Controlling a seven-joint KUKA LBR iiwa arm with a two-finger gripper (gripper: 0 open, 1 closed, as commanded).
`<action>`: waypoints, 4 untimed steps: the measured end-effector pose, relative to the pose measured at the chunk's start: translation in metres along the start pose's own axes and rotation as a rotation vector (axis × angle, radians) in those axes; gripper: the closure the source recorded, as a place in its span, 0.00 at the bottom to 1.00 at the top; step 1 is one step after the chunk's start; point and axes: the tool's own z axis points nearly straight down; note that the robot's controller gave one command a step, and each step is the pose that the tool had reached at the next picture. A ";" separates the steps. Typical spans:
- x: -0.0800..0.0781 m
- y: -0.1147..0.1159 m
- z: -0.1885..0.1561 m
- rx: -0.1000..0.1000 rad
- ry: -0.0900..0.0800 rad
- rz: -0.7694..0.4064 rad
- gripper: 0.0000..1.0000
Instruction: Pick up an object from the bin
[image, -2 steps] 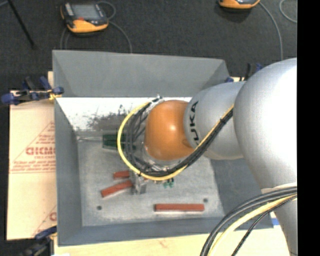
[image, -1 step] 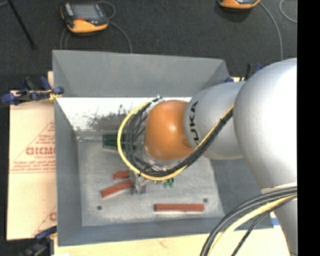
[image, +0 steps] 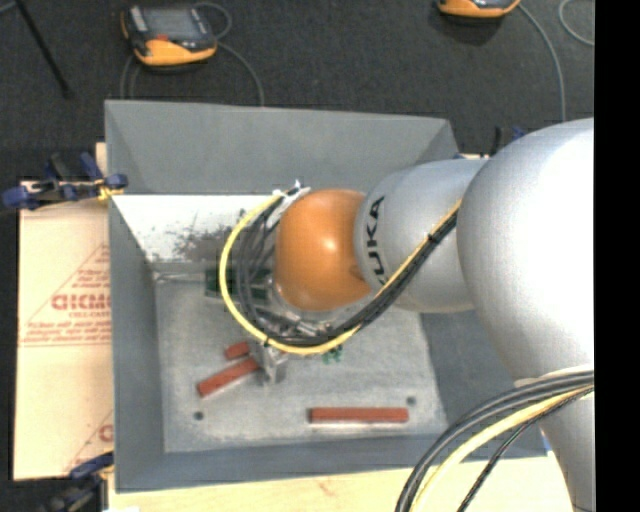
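The arm's gripper is low over the floor of the bin, left of the middle, at the right end of a tilted red-brown bar. Whether it is open or closed, or grips the bar, cannot be told. A short red-brown piece lies just above the bar. A green bit sits near the gripper's right. A long red-brown bar lies apart by the front wall.

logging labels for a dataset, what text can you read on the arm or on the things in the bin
"UKA": on the silver arm, running along the link next to the orange cover; any letter before it is hidden.
No readable print on the long red-brown bar or the shorter red-brown bar on the bin floor.
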 end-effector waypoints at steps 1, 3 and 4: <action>-0.022 0.043 -0.003 -0.004 -0.003 -0.061 1.00; 0.003 0.043 0.003 -0.006 0.000 -0.016 0.00; -0.063 0.073 -0.010 -0.005 0.002 0.016 0.00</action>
